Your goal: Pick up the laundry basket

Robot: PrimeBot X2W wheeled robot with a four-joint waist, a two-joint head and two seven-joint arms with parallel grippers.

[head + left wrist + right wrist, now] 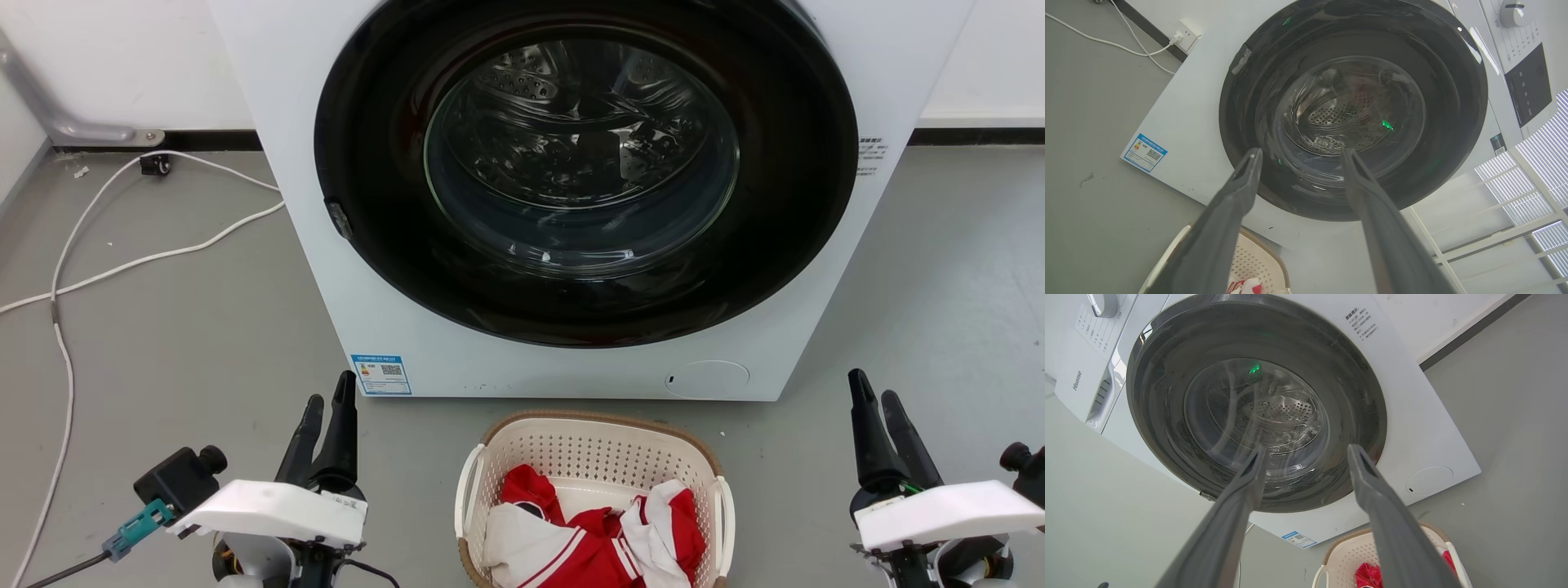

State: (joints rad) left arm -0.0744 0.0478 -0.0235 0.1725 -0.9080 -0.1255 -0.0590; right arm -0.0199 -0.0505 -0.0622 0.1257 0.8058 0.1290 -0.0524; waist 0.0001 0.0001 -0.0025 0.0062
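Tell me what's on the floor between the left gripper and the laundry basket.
In the head view, bare grey floor lies between the left gripper and the laundry basket.

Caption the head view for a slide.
Left gripper and right gripper, both open, flank the laundry basket of red-and-white clothes before the washer.

"Hisense" on washer panel (1077, 380), far up-left of right gripper (1307, 450). Blue sticker (1298, 539) below its fingers: print unreadable.
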